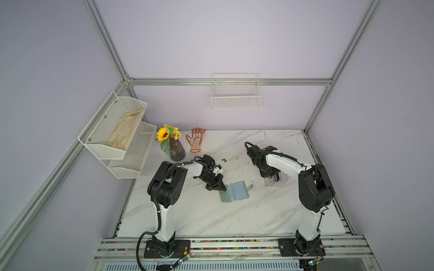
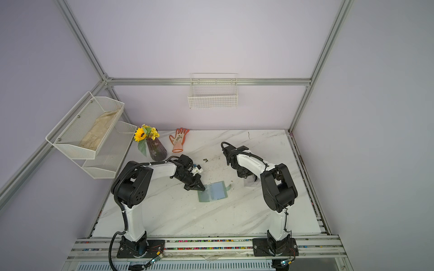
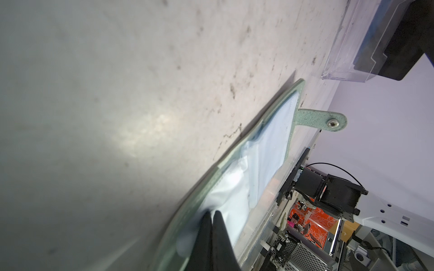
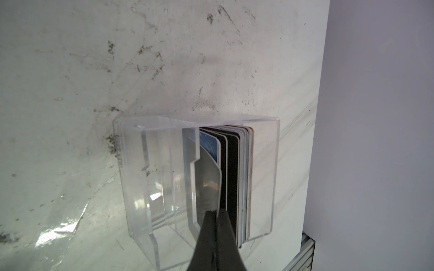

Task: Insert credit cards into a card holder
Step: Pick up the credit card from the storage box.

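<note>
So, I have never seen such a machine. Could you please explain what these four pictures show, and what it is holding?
Two robot arms stand at a marble table. Two pictures look down from above; the other two come from cameras on the wrists. The left gripper is shut on one edge of the open green card holder. The right gripper pinches a grey card inside the clear box, where more credit cards stand. A vase and a glove sit farther back.

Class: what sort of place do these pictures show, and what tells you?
Likely a robotics test cell: two robot arms bolted to a rail, an aluminium frame enclosing a marble-look table.
</note>
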You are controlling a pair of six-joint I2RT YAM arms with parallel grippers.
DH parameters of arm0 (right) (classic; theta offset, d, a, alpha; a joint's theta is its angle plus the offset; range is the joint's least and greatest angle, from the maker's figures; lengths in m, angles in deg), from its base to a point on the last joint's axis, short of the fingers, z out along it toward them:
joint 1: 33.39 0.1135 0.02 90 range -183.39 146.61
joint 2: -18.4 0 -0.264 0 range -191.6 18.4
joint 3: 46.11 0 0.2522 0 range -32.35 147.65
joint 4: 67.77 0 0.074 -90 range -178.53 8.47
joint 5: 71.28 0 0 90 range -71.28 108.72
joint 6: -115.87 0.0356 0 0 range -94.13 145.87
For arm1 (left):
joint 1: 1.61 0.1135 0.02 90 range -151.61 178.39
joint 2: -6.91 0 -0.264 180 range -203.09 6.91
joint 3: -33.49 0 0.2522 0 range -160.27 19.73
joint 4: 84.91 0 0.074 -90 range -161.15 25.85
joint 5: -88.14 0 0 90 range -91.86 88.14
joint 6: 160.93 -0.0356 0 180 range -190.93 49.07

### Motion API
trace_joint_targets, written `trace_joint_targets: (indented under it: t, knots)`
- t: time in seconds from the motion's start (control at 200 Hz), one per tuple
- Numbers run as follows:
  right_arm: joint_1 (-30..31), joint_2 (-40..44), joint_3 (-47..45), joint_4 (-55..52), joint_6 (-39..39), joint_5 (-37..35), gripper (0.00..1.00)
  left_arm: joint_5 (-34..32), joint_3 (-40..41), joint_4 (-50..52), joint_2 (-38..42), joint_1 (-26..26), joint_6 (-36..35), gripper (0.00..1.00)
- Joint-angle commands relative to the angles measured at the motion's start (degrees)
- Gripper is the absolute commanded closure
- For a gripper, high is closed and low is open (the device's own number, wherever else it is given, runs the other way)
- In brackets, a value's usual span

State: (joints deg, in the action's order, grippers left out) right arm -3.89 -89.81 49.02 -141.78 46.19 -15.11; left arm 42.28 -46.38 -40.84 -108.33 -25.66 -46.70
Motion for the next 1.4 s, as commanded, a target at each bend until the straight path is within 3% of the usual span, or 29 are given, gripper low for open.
trace_joint_targets:
  t: [0.0,1.395]
  knots:
    - [-0.21,1.75,-1.21,-2.95,0.36,0.17,1.0,-14.0,2.78,-3.4,-7.27,-2.58,-0.85,1.0]
    - [-4.58,5.93,-1.91,-1.95,-1.77,3.49,1.0,-14.17,2.31,-2.97,-7.56,-2.53,-0.83,1.0]
